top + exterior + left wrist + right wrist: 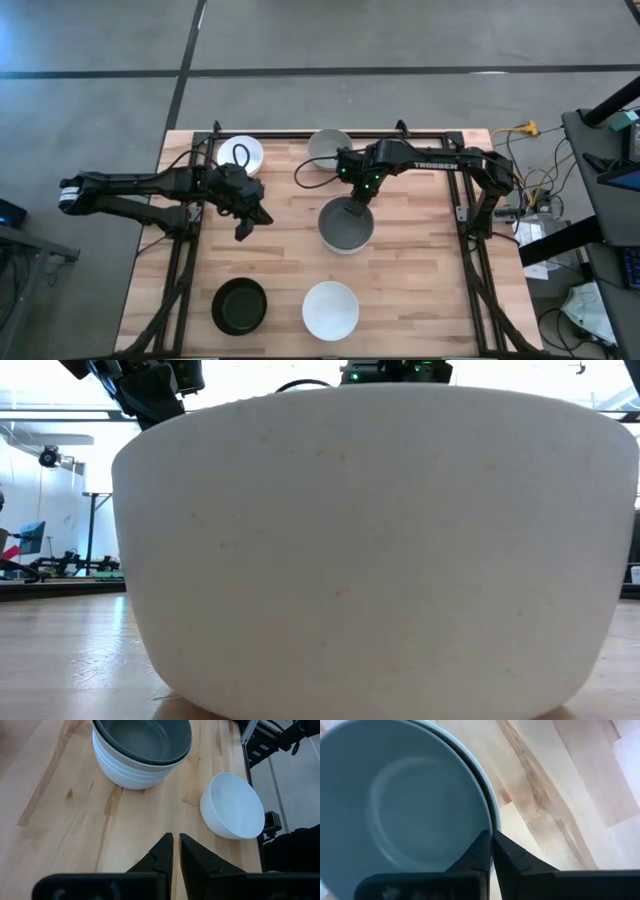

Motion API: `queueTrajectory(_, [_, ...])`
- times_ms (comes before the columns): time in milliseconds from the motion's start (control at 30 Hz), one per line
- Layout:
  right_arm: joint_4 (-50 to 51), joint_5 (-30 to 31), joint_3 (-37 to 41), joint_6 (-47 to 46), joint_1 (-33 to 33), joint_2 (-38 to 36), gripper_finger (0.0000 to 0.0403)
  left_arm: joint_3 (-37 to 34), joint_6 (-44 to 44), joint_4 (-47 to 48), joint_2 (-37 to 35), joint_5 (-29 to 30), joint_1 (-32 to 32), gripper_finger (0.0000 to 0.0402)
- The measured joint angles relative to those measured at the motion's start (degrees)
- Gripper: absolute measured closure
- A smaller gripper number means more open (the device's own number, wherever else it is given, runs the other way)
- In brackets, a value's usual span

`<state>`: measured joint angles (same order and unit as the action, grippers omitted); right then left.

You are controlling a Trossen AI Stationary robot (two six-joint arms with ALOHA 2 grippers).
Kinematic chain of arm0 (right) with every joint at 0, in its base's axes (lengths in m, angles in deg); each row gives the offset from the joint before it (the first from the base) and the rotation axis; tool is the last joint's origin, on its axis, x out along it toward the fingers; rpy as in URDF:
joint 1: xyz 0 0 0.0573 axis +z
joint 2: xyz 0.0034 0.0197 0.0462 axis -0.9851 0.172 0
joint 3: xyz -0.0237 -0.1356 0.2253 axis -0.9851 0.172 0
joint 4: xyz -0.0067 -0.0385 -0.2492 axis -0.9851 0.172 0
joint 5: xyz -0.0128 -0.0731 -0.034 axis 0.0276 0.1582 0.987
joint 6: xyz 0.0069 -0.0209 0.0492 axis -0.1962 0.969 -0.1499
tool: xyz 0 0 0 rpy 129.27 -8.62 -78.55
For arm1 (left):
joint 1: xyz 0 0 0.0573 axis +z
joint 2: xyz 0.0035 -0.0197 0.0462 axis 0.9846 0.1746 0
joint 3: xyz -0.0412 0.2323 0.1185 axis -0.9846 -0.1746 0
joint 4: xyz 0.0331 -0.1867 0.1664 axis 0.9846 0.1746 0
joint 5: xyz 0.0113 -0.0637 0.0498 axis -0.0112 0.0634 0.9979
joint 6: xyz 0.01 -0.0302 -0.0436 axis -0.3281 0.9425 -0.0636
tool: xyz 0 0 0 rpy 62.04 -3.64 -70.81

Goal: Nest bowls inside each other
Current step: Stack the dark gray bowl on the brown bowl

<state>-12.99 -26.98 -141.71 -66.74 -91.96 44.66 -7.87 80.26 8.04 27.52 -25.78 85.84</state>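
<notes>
My right jaws [352, 209] were shut at the grey bowl's [345, 226] rim, mid-frame in the stack; my left jaws [243, 231] hung shut over bare table [285, 260] left of it.

Robotics lab: framed wooden table [420, 290], loose cables [525, 185], concrete floor [90, 90].

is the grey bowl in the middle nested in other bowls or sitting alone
Nested. The grey bowl sits inside a stack of white bowls, whose rims show beneath it in the left wrist view.
</notes>
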Motion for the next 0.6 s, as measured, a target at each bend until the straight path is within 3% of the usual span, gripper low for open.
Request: queueTrajectory(600, [-3.2, 0.0, 2.9, 3.8, 0.6, 0.0, 0.0394, -0.1, 0.0, 0.0, 0.0, 0.0, 0.0, 0.0387])
